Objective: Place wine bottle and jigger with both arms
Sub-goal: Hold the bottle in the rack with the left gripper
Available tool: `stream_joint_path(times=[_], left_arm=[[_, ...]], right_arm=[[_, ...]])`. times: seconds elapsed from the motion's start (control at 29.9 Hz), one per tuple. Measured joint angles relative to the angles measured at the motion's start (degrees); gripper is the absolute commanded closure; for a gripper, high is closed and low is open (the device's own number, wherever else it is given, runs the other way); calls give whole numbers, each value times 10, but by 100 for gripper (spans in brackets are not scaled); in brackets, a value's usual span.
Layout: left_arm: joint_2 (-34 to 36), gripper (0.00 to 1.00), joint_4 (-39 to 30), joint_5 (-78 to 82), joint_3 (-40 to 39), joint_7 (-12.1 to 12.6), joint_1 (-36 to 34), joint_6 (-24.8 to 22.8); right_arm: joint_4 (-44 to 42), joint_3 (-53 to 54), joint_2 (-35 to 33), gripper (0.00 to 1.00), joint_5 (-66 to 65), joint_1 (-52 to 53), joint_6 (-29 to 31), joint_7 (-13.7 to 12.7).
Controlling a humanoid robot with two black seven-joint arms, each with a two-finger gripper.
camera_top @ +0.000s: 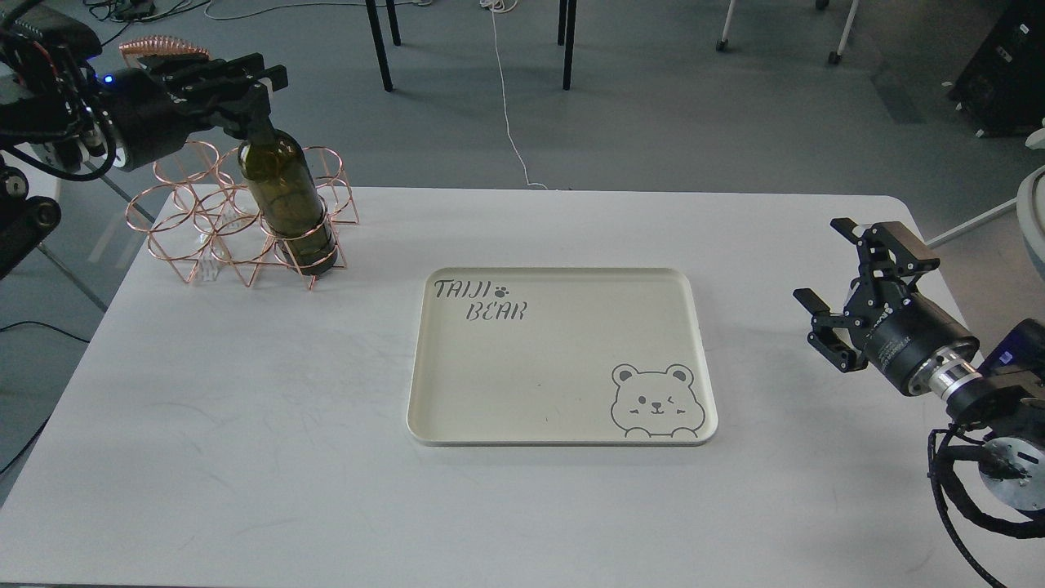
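Note:
The wine bottle (286,196), dark olive-green glass, stands slightly tilted in the front right ring of a copper wire rack (184,224) at the table's far left corner. My left gripper (260,88) is shut around the bottle's neck, which it hides. My right gripper (819,258) is open and empty above the table's right edge, its fingers pointing left and away from me. The jigger is not in view.
A cream tray (418,359) printed "TAIJI BEAR" with a bear drawing lies flat at the table's middle. Chair and table legs stand on the floor beyond the table's far edge.

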Motion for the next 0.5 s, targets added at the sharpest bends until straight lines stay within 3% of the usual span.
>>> stream_joint_path(times=[0.27, 0.33, 0.43, 0.5], left_arm=[[-1, 3, -2, -10, 1, 0, 0, 0], [-2, 21, -2, -10, 2, 0, 0, 0], [-2, 30, -2, -5, 3, 0, 0, 4], [-2, 45, -2, -1, 3, 0, 1, 9]], right_arm=[[0, 0, 0, 1, 0, 0, 0, 0], [0, -1, 0, 1, 0, 0, 0, 0], [0, -1, 0, 1, 0, 0, 0, 0], [0, -1, 0, 1, 0, 0, 0, 0]])
